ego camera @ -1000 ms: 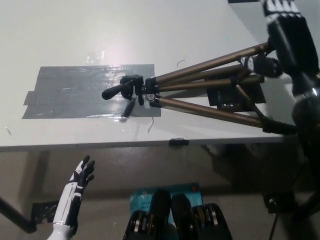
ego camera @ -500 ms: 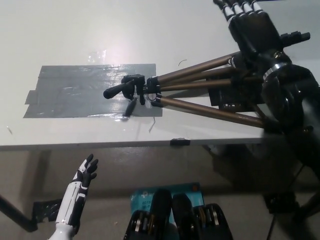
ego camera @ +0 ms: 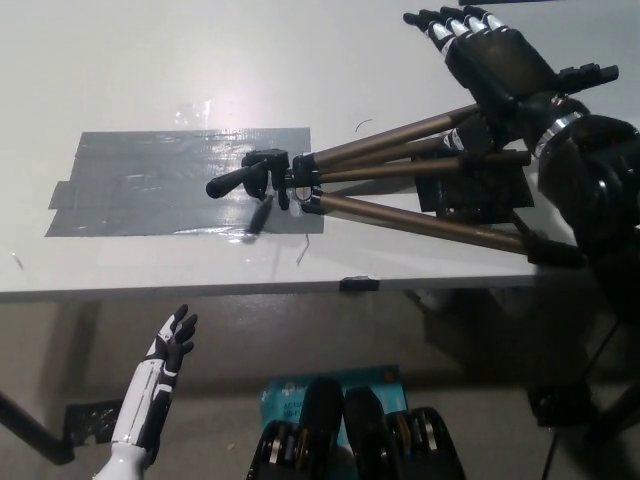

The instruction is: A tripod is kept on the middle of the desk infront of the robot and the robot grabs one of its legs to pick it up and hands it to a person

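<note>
Head view, looking steeply down. The black right hand (ego camera: 495,62) lies above the far ends of the tripod (ego camera: 400,170) legs at upper right, back of the hand toward the camera, fingers (ego camera: 440,25) extended and spread toward upper left; it holds nothing, and whether its underside touches the uppermost leg (ego camera: 400,135) cannot be told. The black right arm (ego camera: 595,180) runs down the right edge and leaves the leg tips mostly in view. Against the frame half a second earlier, the hand has tilted so that its fingers point more to the left and lie fully in view; a full second earlier it was at the top right corner with the fingers cut off by the frame edge. The tripod itself has not shifted across the three frames.

The tripod lies on its side on the white desk (ego camera: 250,60), bronze legs fanned out to the right, black head and pan handle (ego camera: 245,178) pointing left and resting on the right end of a grey tape patch (ego camera: 150,185). A dark flat patch (ego camera: 480,195) lies under the legs. A small black item (ego camera: 358,284) sits on the near desk edge.

The white left hand (ego camera: 170,345) rests below the desk edge at lower left, fingers apart, empty. No container is visible
</note>
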`<state>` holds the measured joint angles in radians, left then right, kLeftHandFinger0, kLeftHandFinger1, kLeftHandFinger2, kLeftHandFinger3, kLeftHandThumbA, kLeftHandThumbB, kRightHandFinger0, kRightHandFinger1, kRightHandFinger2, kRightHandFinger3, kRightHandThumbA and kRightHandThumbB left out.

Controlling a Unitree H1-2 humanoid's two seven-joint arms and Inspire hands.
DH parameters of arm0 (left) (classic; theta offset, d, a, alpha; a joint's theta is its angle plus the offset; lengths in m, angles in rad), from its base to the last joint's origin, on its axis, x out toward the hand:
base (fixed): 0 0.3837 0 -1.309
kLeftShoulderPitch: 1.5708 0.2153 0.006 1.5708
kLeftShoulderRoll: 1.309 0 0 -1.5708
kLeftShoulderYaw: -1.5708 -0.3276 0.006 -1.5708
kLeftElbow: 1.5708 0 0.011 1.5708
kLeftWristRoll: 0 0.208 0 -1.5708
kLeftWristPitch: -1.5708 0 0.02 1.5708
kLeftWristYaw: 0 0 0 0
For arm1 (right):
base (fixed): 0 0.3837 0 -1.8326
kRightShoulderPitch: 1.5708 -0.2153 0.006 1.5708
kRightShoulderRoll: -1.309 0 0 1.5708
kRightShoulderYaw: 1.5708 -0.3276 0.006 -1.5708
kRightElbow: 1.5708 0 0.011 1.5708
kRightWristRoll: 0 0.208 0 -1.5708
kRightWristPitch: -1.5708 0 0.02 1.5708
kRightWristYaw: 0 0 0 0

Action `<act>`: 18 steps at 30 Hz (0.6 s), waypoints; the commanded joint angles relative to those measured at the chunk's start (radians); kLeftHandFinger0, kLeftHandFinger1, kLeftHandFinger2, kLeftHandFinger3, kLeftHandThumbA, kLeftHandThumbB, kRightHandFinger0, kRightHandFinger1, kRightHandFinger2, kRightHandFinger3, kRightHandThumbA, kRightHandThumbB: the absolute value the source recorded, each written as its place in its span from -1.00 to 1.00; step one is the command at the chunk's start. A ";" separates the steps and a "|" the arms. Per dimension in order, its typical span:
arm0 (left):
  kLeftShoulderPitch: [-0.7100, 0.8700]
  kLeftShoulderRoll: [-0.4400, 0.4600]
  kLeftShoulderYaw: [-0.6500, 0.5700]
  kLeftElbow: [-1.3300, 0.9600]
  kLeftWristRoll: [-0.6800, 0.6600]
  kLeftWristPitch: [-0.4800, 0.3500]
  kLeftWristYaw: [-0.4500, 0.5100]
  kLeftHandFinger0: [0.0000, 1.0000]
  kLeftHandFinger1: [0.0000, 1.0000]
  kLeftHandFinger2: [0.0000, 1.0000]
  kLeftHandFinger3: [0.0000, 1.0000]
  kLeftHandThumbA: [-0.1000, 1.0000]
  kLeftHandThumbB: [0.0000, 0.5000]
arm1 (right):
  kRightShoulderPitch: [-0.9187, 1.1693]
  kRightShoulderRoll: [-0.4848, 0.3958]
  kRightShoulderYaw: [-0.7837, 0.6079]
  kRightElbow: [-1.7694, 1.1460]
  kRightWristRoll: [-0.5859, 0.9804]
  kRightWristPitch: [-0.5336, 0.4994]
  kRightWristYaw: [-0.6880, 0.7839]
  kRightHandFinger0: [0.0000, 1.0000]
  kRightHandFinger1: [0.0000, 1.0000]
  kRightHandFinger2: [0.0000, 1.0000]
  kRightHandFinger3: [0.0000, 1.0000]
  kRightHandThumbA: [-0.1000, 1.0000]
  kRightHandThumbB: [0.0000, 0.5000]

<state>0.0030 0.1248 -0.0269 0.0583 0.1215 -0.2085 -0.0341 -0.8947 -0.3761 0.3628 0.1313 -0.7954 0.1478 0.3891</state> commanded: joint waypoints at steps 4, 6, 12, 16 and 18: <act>-0.002 0.012 -0.010 -0.032 0.012 -0.026 -0.008 1.00 1.00 1.00 1.00 1.00 -0.56 | -0.073 -0.018 0.021 0.068 -0.042 -0.001 0.009 1.00 1.00 1.00 1.00 1.00 1.00; -0.004 0.011 -0.012 -0.028 0.012 -0.026 -0.008 1.00 1.00 1.00 1.00 1.00 -0.51 | -0.092 -0.010 0.037 0.163 -0.069 -0.018 -0.051 1.00 1.00 1.00 1.00 1.00 1.00; -0.015 0.014 -0.013 -0.033 0.010 -0.017 -0.008 1.00 1.00 1.00 1.00 1.00 -0.56 | -0.151 0.009 0.081 0.376 -0.089 -0.046 -0.126 1.00 1.00 1.00 1.00 1.00 1.00; -0.023 0.018 -0.012 -0.037 0.007 -0.009 -0.012 1.00 1.00 1.00 1.00 1.00 -0.52 | -0.178 0.028 0.103 0.479 -0.082 -0.033 -0.120 1.00 1.00 1.00 1.00 1.00 1.00; -0.023 0.019 -0.013 -0.040 0.009 -0.009 -0.012 1.00 1.00 1.00 1.00 1.00 -0.53 | -0.180 0.037 0.114 0.512 -0.089 -0.039 -0.157 1.00 1.00 1.00 1.00 0.99 1.00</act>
<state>-0.0049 0.1265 -0.0375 0.0555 0.1254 -0.2079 -0.0344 -1.0039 -0.3496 0.4629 0.5909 -0.8544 0.1269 0.3201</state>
